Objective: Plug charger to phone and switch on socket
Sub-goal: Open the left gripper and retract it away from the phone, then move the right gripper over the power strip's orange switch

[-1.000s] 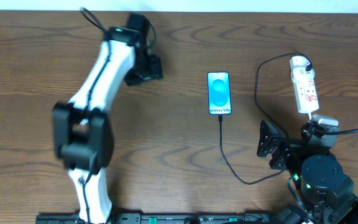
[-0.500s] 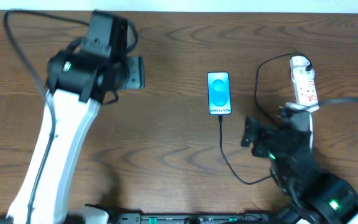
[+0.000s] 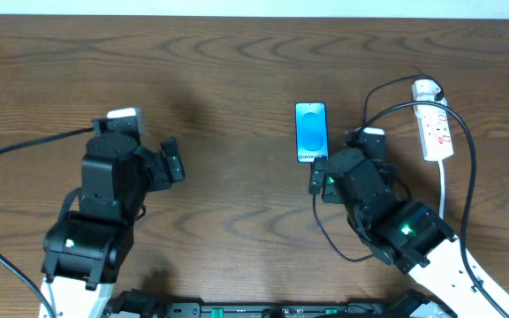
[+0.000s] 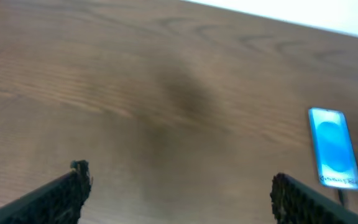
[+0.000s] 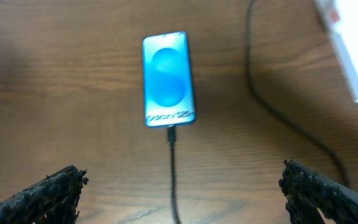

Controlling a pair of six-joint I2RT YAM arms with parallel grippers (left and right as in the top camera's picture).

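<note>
The phone (image 3: 311,132) lies screen up mid-table, its blue screen lit; it also shows in both wrist views, phone (image 5: 168,78) and phone (image 4: 333,146). The charger (image 3: 323,228), a thin black cable, meets the phone's bottom edge and loops right, under my right arm, up toward the socket (image 3: 435,124). In the right wrist view the charger (image 5: 173,168) runs between the wide-apart fingers. My right gripper (image 3: 332,159) hovers open just right of and below the phone. My left gripper (image 3: 172,161) stands open over bare wood at the left, holding nothing.
The socket's white cord (image 3: 445,190) trails toward the front right. A thicker black arm cable (image 3: 468,150) arcs over the socket area. Another arm cable (image 3: 25,148) runs off the left edge. The wooden table (image 3: 237,71) ends at a white wall behind.
Left arm swung from the back of the table down to the front left, and its jaws widened. Right arm moved from beside the socket leftward to just below the phone.
</note>
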